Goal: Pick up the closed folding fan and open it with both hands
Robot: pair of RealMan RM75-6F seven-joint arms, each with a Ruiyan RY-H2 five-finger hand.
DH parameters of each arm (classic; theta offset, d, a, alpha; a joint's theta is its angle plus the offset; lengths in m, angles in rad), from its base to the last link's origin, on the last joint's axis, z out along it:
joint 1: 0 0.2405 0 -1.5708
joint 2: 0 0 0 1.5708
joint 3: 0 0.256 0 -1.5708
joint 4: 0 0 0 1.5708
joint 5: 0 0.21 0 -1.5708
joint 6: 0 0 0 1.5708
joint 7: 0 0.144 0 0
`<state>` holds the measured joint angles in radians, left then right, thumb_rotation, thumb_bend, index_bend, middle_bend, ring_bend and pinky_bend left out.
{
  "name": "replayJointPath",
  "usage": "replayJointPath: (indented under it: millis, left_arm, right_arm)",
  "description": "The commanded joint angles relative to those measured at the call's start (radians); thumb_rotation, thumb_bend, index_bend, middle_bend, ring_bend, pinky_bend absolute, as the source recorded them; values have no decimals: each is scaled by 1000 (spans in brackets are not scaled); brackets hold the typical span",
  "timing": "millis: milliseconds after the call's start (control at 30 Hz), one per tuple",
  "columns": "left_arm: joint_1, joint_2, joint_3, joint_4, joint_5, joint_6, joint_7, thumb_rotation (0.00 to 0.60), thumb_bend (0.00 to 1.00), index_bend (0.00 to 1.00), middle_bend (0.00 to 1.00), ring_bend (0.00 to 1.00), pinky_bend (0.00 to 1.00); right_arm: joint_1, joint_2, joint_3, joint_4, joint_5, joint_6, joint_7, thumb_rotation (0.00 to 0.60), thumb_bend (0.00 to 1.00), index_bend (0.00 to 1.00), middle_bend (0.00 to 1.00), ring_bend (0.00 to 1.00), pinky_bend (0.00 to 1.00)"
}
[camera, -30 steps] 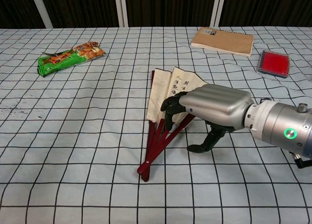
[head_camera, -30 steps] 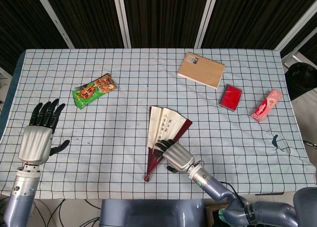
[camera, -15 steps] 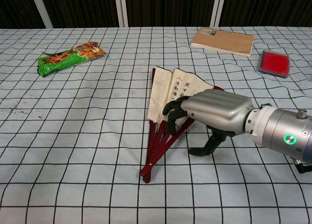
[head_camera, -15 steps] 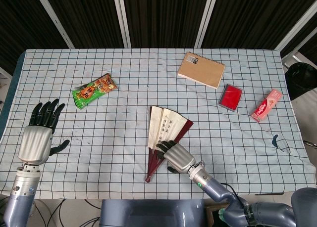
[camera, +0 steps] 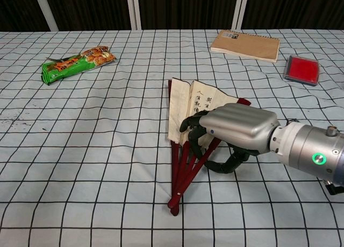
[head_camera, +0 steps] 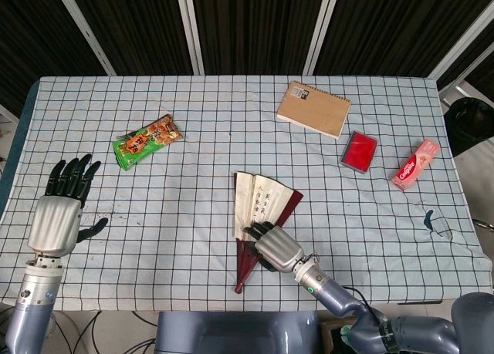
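From the head view we see our left hand (head_camera: 60, 215) at nine o'clock, fingers spread and holding nothing (the chest view misses it). The chest view shows our right hand (camera: 228, 133) with fingers curled over the red ribs of the folding fan (camera: 194, 113), lying partly open at table centre. A snack packet (head_camera: 147, 140) lies at ten o'clock; a notebook (head_camera: 313, 109), red box (head_camera: 359, 152) and pink packet (head_camera: 414, 164) lie toward two o'clock.

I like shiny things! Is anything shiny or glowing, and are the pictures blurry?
Chest view: right hand gleams with soft highlights, a green light glows on its wrist; sharp. Head view: even light, no glare, left hand dull silver; fan writing too small to read.
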<state>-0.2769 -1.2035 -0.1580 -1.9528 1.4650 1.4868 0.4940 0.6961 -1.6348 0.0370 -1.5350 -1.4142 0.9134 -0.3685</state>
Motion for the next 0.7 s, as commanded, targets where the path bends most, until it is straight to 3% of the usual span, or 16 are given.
replayJointPath:
  millis: [33, 367, 700]
  left_arm:
    - [0, 0, 1, 1, 0, 0, -1, 600, 0, 0, 0, 0, 0]
    - [-1, -1, 2, 1, 3, -1, -7, 600, 0, 0, 0, 0, 0]
    - [-7, -2, -1, 2, 2, -7, -13, 600, 0, 0, 0, 0, 0]
  right_arm:
    - [2, 2, 0, -2, -2, 0, 0, 600, 481, 586, 157, 122, 208]
    - [14, 20, 16, -28, 0, 1, -6, 600, 677, 630, 169, 122, 209]
    - [31, 37, 43, -57, 19, 2, -25, 600, 770, 678, 184, 122, 209]
